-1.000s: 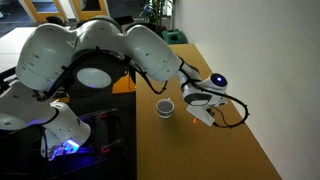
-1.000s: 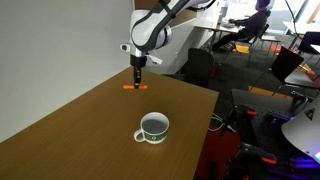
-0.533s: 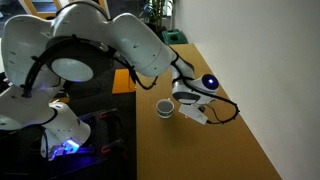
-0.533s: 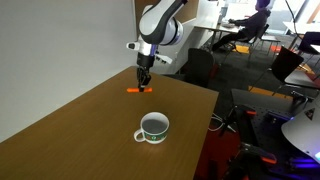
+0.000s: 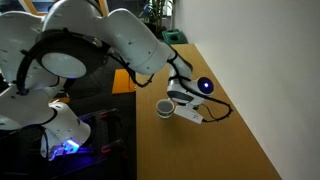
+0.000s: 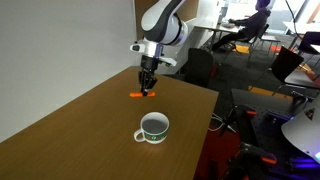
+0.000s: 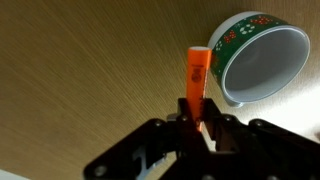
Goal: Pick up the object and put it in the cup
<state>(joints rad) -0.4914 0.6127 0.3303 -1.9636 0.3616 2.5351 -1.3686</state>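
The object is a thin orange stick point(image 7: 196, 70). In the wrist view it stands up from between my fingers, its far end next to the cup's rim. My gripper point(image 7: 197, 108) is shut on it near the middle. The cup point(image 7: 258, 58) is white with a green patterned band and an open mouth, at the upper right of the wrist view. In an exterior view my gripper point(image 6: 147, 86) holds the stick point(image 6: 143, 96) low over the wooden table point(image 6: 70, 140), beyond the cup point(image 6: 153, 127). In an exterior view the cup point(image 5: 164, 108) sits just beside my gripper point(image 5: 190, 113); the stick is hidden there.
The table's edge point(image 6: 205, 120) runs close to the cup, with a drop to the floor beyond it. Office chairs point(image 6: 200, 68) and a seated person point(image 6: 262, 10) are behind the table. The robot's base with blue lights point(image 5: 65, 145) stands beside the table point(image 5: 240, 140).
My gripper has moved across the table toward the cup with the orange stick in it. The cup has not moved.
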